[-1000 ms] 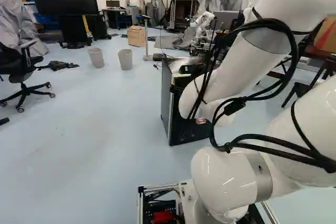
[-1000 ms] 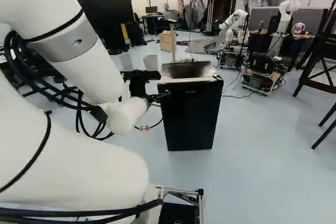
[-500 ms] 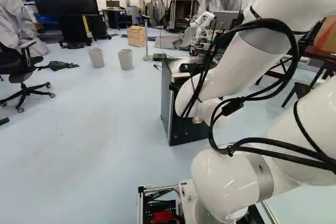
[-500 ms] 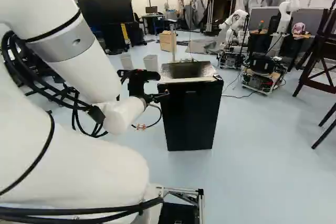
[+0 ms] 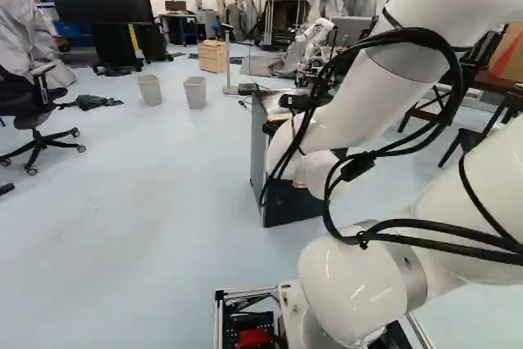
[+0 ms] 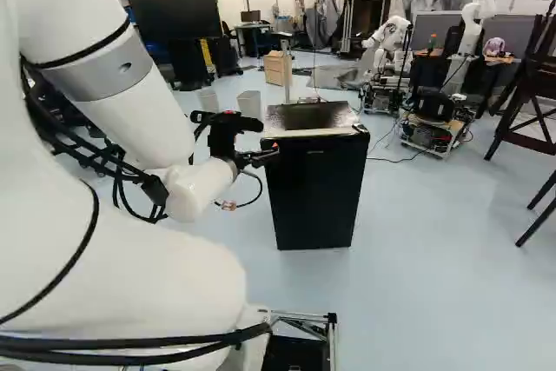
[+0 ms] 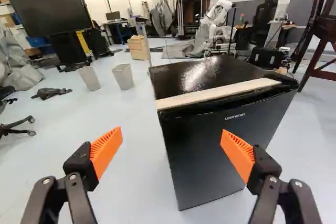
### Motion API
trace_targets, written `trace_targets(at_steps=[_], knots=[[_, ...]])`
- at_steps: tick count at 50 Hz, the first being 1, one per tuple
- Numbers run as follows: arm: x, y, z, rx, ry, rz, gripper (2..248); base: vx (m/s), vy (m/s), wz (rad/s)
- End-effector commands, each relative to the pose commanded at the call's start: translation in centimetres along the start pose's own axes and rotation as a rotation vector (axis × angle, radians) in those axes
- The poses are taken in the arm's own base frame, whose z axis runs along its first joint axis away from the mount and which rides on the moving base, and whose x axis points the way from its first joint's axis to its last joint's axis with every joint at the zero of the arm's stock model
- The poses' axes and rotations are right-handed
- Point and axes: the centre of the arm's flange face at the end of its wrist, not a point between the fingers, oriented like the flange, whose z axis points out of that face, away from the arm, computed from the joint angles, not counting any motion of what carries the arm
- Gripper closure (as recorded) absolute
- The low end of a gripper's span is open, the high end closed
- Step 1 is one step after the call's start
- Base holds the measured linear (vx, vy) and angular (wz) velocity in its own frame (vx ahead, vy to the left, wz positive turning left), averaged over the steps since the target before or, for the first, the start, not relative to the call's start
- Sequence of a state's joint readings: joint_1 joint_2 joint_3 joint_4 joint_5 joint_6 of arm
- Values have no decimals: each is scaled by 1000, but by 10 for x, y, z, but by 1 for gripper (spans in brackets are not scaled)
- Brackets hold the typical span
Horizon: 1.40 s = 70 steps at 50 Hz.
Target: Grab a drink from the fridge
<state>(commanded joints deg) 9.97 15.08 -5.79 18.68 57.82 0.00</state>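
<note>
My gripper (image 6: 265, 155) is level with the upper part of the black fridge (image 6: 316, 193), at its left side in the right base view. Seen from the wrist, the gripper (image 7: 172, 153) stands open, its orange pads wide apart and nothing between them. Ahead of it is the fridge (image 7: 220, 145), its door shut, with a pale strip (image 7: 220, 93) along the top front edge. One finger overlaps the door in that view; whether they touch I cannot tell. No drink shows.
Two grey bins (image 5: 195, 92) and a wooden box (image 5: 212, 55) stand on the floor beyond the fridge. An office chair (image 5: 37, 112) is at the left of the left base view. Another robot (image 6: 382, 58) stands farther back. Dark wooden chairs (image 6: 526, 97) are off to the right.
The arm has shifted a little to the left in both base views, and the gripper has risen slightly beside the fridge. The base and the fridge have not moved.
</note>
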Motion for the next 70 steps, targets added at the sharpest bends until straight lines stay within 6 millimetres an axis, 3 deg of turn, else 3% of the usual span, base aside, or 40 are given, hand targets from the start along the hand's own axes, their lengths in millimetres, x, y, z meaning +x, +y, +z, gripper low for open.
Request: trace_targets(at_steps=[39, 70], knots=[[0, -27, 7, -66, -3, 89, 3, 0, 0, 0], [-15, -49, 1, -114, -55, 137, 3, 0, 0, 0]])
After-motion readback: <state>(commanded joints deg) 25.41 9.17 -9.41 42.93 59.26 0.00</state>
